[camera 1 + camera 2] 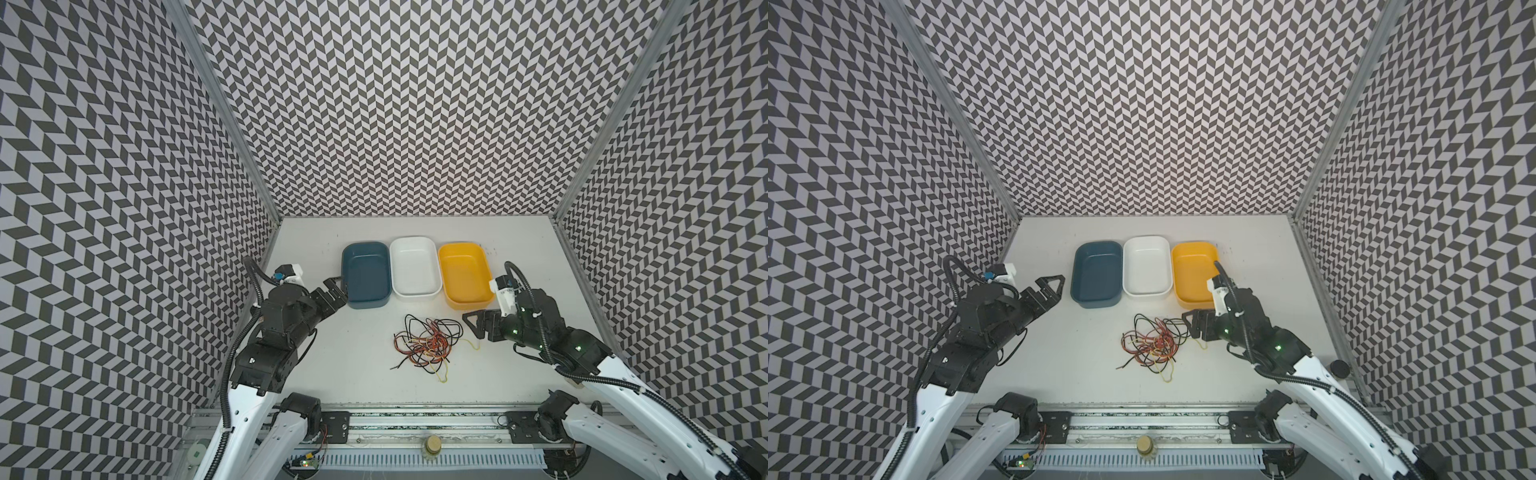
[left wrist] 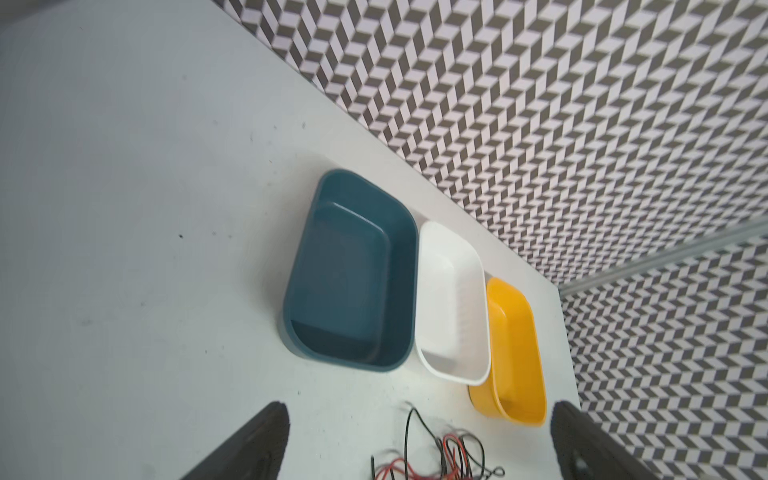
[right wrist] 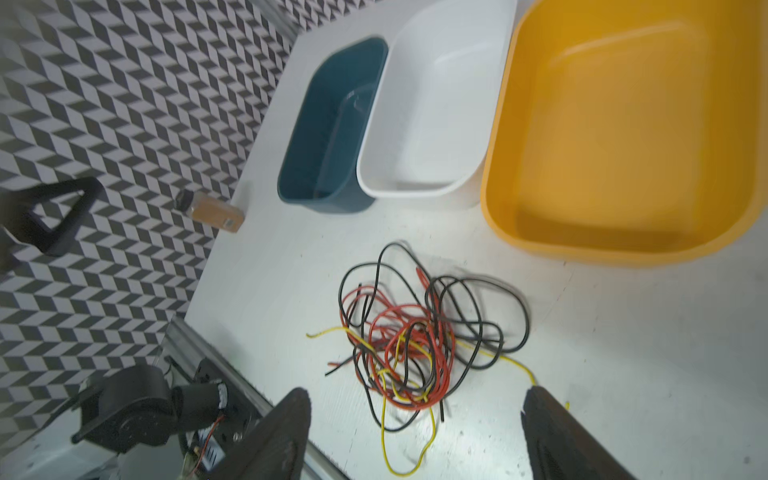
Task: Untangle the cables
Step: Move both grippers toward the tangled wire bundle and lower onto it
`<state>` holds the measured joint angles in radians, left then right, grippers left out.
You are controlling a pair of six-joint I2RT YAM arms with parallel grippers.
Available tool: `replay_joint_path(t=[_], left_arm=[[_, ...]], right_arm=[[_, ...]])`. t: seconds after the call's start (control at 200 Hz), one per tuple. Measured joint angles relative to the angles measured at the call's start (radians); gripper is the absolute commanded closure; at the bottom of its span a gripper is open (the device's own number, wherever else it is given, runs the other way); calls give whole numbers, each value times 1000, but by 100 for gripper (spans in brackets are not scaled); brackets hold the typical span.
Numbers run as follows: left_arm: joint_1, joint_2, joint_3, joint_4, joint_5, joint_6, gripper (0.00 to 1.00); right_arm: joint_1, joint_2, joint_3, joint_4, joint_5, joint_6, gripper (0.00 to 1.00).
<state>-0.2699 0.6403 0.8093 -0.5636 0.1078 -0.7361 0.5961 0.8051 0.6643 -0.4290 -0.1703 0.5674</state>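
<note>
Our white tabletop [image 1: 353, 374] has a teal tray [image 1: 368, 303], a white tray [image 1: 417, 293] and a yellow tray [image 1: 465, 304] side by side, all showing bare floors. The cables [image 1: 428, 345] sit tangled just in front of them, between the left end effector [image 1: 337, 291] and right end effector [image 1: 476, 327], both released and gripping nothing

cables [image 2: 436, 454] cut off, blurred, perhaps capped bottle [image 3: 212, 212]

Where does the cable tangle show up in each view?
In a top view: cable tangle on the table, before the white tray.
In a top view: cable tangle, same place.
Left wrist: cable tangle cut off at frame edge, ahead of left claw.
Right wrist: cable tangle whole, mid-frame, ahead of right claw.
Shared landmark: white tray.
</note>
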Motion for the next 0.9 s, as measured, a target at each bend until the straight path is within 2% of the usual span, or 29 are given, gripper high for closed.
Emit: replay_joint_path(t=[0.255, 0.386, 0.486, 0.651, 0.901], left_arm=[[-355, 72, -91, -97, -171, -81, 3], [-523, 176, -117, -94, -251, -137, 3], [-630, 281, -117, -64, -294, -166, 3], [-723, 428, -114, 16, -311, -186, 3], [-753, 580, -113, 171, -262, -205, 3]], right_arm=[[167, 85, -109, 23, 1, 49, 33], [218, 174, -111, 78, 11, 61, 42], [231, 246, -112, 119, 18, 69, 45], [231, 319, -111, 178, 31, 80, 52], [231, 419, -95, 227, 77, 92, 55]])
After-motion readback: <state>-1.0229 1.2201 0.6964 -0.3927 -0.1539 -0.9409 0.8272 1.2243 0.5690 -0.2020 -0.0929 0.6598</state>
